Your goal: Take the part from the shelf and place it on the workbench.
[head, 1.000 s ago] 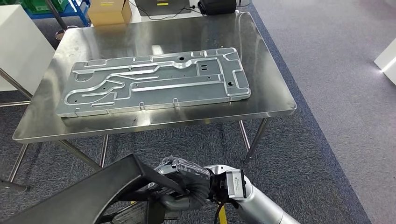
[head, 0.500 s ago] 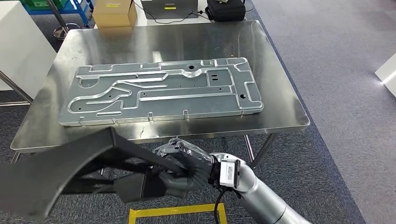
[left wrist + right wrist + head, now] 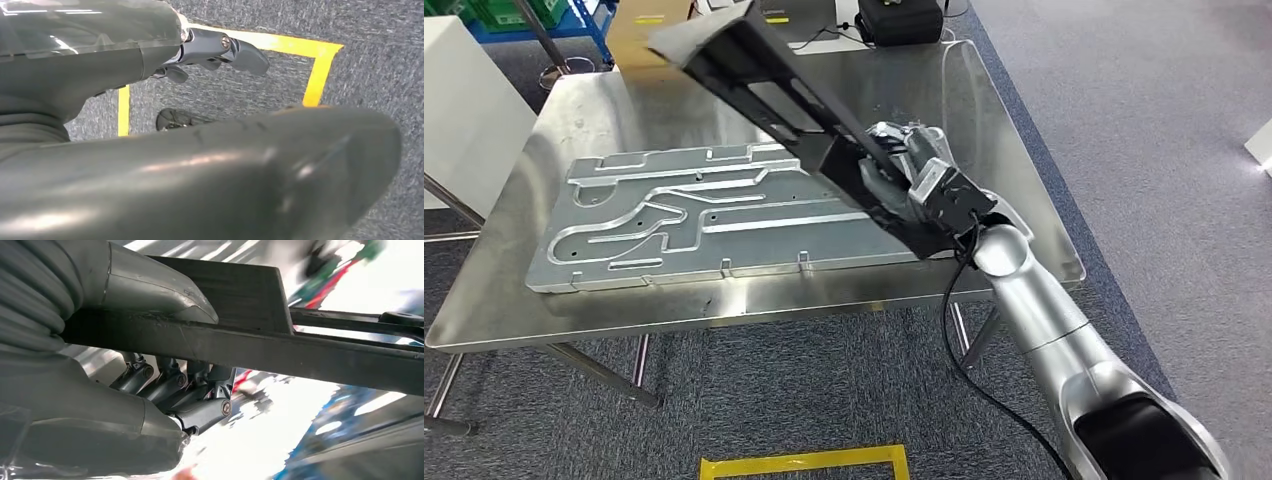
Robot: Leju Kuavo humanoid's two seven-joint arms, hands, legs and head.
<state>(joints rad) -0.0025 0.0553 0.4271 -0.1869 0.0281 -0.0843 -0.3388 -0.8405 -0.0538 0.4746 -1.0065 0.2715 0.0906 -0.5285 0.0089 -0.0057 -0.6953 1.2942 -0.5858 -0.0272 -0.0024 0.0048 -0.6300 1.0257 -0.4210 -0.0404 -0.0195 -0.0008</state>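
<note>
We are carrying the long black part [image 3: 769,75] and now it is up over the workbench [image 3: 984,100], so the putting-down step is in hand. Our right hand [image 3: 904,165] grips the part at its near end, with the thumb on one side and the dark fingers [image 3: 195,390] curled under the other. The far end sticks up high and tilted above the big silver plate [image 3: 674,215] that lies on the bench. Next we think we must bring the part down flat and gently, and then let go. Half a second ago the part hung low in front of the bench, below its edge; now our arm has lifted it up over the top. Our left hand [image 3: 220,47] hangs over the floor by the yellow tape [image 3: 315,75], holding nothing, fingers nearly straight.
</note>
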